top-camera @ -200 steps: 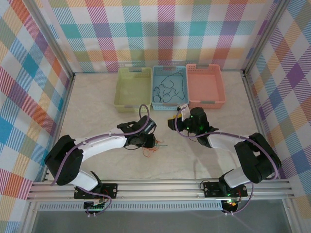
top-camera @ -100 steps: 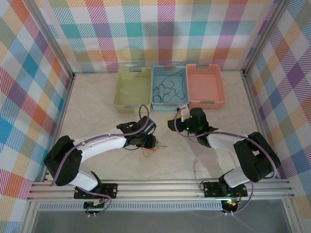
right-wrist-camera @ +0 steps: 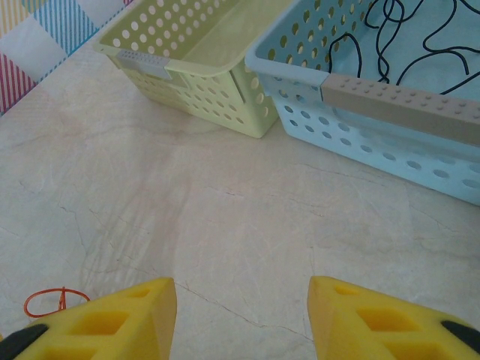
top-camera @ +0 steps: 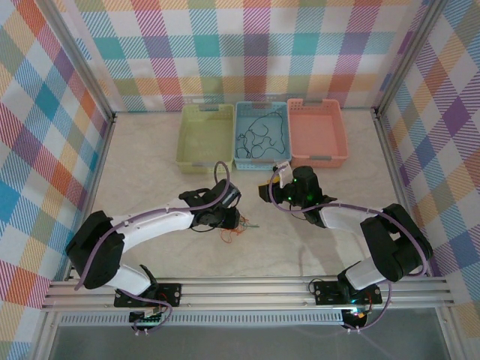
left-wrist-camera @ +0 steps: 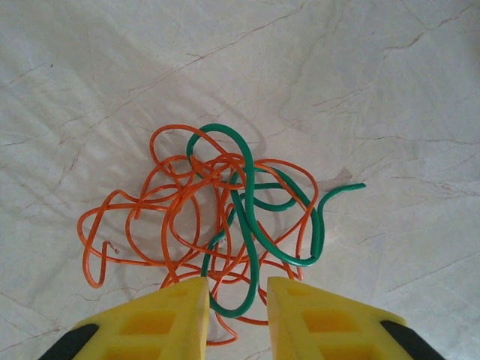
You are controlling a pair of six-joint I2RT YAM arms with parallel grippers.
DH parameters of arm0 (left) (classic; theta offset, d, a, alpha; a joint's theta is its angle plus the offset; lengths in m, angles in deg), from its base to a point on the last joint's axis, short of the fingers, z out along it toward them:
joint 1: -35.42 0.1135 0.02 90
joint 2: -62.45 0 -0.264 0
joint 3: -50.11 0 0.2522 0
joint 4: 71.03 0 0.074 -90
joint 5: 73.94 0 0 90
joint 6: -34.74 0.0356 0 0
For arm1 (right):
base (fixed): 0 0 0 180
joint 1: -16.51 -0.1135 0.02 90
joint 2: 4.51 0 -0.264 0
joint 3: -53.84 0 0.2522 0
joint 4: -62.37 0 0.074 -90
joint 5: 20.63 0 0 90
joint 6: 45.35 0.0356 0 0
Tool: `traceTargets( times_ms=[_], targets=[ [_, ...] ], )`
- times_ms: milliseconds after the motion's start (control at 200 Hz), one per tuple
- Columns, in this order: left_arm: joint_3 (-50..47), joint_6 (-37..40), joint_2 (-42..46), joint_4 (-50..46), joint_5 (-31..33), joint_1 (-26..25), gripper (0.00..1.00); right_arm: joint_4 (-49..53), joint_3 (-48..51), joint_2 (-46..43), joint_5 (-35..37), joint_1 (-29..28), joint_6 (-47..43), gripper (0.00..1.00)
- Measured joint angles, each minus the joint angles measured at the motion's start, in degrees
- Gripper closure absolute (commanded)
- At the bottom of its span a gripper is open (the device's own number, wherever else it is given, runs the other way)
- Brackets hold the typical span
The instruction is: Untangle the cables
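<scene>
A tangle of cables lies on the marble table: a thin orange-red cable (left-wrist-camera: 180, 217) in many loops and a dark green cable (left-wrist-camera: 251, 217) woven through it. My left gripper (left-wrist-camera: 238, 289) hangs just over the tangle's near edge, open a little. The bottom loop of the green cable lies between its yellow fingers (left-wrist-camera: 176, 311) and is not pinched. From above, the left gripper (top-camera: 229, 220) sits over the tangle (top-camera: 234, 231). My right gripper (right-wrist-camera: 241, 289) is open over bare table, nothing between its fingers. A black cable (right-wrist-camera: 397, 37) lies in the blue basket (right-wrist-camera: 390, 101).
Three baskets stand in a row at the back: yellow-green (top-camera: 204, 154), blue (top-camera: 262, 162) and pink (top-camera: 319, 131). A stray orange loop (right-wrist-camera: 56, 300) shows at the lower left of the right wrist view. Plaid walls close in the table on three sides.
The left arm's elbow has drifted slightly down and left. The tangle and the right arm stay where they were.
</scene>
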Motion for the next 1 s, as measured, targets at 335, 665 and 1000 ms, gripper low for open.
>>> traceTargets(
  times_ms=[335,665,1000],
  targets=[
    [0.0,0.0,-2.8,0.5,-0.2,-0.3,0.73,0.4,-0.3,0.3,0.0,0.0,0.0,0.50],
    [0.0,0.1,-3.5,0.5,-0.2,-0.3,1.00,0.4,-0.6,0.3,0.0,0.0,0.0,0.49],
    [2.8,1.5,0.8,-3.3,1.0,-0.3,1.00,-0.5,-0.4,0.2,-0.3,0.0,0.0,0.50]
  ],
)
